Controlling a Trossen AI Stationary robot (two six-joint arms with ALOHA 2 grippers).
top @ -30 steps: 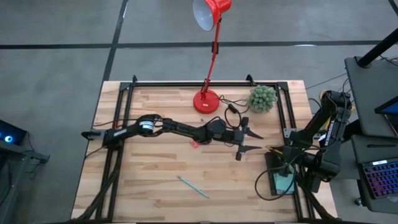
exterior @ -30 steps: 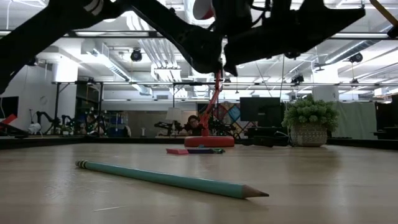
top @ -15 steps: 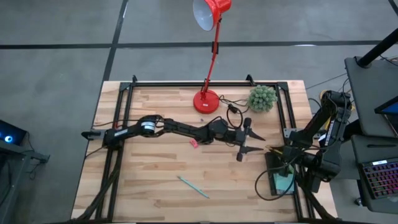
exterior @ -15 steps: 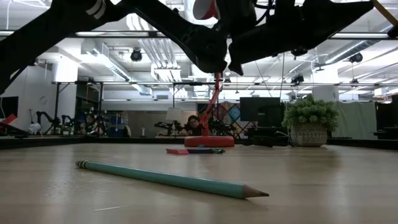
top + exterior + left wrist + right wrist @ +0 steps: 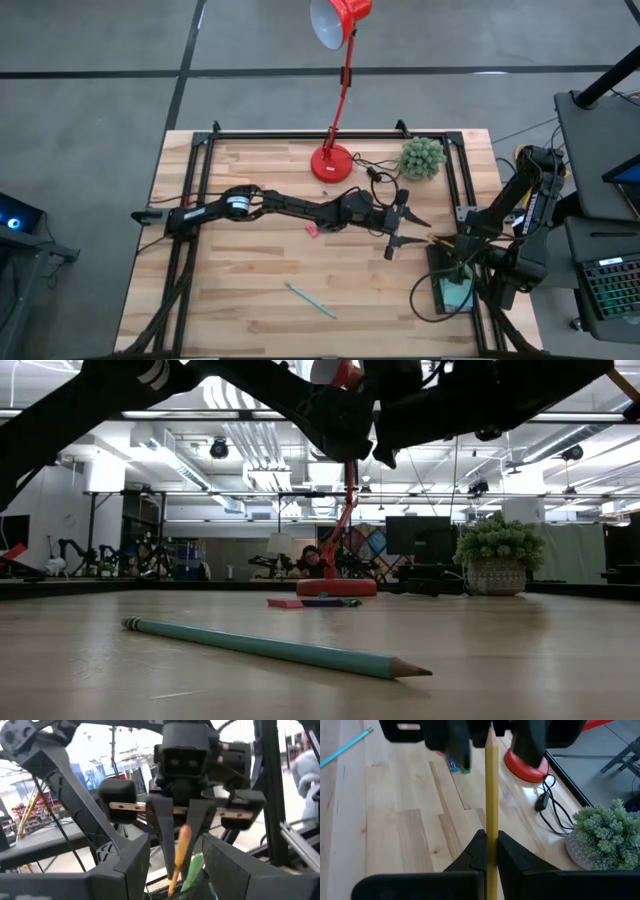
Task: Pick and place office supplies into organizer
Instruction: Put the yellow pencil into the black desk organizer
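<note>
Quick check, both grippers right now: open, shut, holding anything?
Left gripper: open, empty, above the right part of the table, facing the right gripper.
Right gripper: shut on the yellow pencil, at the table's right edge over the organizer.

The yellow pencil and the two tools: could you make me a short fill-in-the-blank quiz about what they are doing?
1. The right tool is shut on the ____ pencil.
2. The left tool hangs over the table with its fingers ____.
3. The teal pencil lies on the ____.
4. The lamp is coloured ____.

Missing words: yellow; open; table; red
</note>
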